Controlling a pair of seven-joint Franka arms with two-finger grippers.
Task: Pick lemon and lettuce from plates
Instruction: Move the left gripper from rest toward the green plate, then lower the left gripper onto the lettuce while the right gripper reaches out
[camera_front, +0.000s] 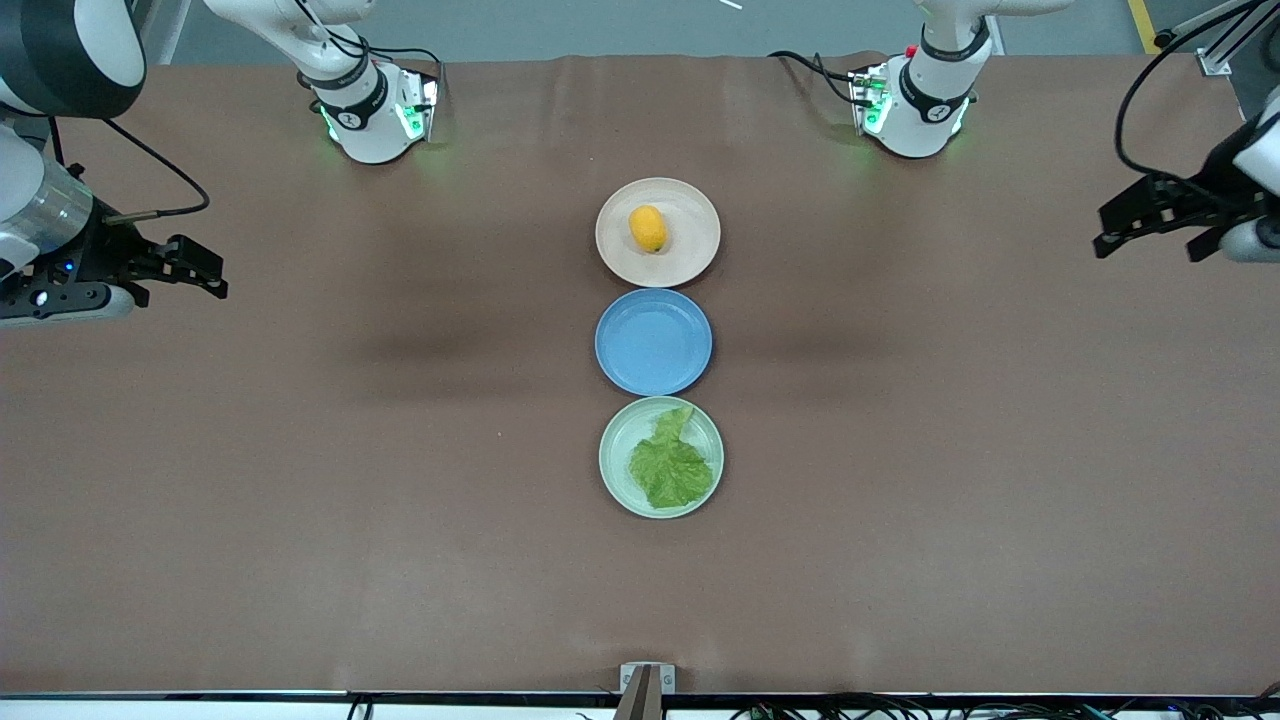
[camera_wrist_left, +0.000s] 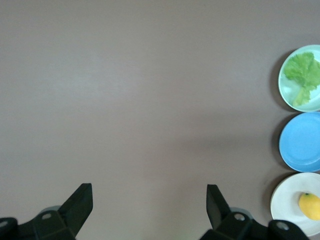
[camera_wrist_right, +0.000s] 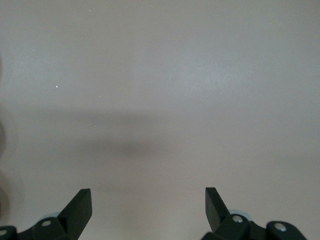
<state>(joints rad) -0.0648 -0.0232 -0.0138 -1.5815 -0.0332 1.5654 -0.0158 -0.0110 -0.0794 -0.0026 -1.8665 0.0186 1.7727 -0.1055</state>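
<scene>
beige-pink plate (camera_front: 695, 215): holds lemon (camera_front: 648, 228)
mint plate (camera_front: 615, 450): holds lettuce (camera_front: 670, 462)
left gripper (camera_front: 1150, 225): spread wide, apparently empty, over table's end
right gripper (camera_front: 185, 268): spread wide, empty

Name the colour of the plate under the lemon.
Beige-pink plate, seen best in the front view.

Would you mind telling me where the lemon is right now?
The lemon rests on the beige-pink plate, the plate farthest from the front camera, with the blue plate beside it and nearer that camera.
</scene>
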